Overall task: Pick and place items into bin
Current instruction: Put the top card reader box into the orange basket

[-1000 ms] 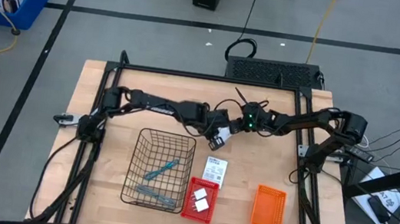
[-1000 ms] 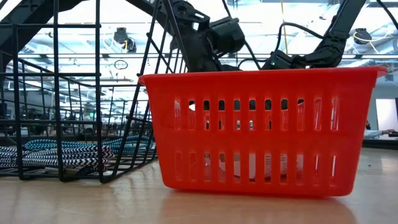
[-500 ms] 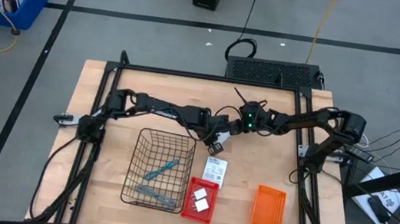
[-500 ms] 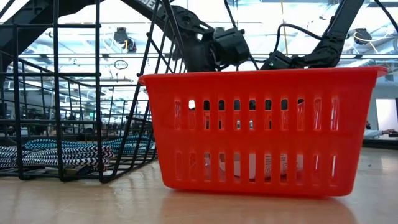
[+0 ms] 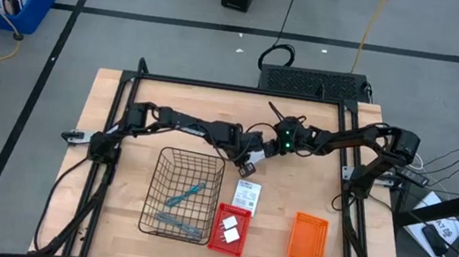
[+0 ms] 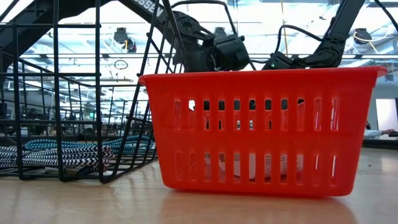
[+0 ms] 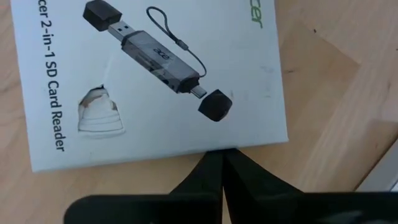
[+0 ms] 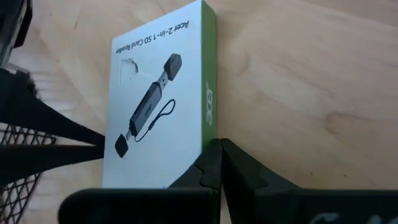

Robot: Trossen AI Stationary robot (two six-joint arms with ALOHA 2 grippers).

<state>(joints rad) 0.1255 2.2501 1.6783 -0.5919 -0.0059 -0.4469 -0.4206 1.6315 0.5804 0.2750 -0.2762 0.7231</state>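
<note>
Here the flat white card-reader box with a green edge [image 5: 246,194] lies on the wooden table [image 5: 292,190] beside the black wire basket [image 5: 182,195]. Light, stiff, slick; pinch its thin edges. Left gripper [image 5: 249,164] and right gripper [image 8: 221,152] hover clenched, empty.

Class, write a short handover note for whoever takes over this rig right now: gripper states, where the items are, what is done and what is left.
Left gripper: shut, empty, at one edge of the white box.
Right gripper: shut, empty, at another edge of that box.
Done: two braided cords lie in the wire basket; two white blocks sit in the red bin.
Left: the box lies on the table between basket and orange bin, which looks empty.
</note>
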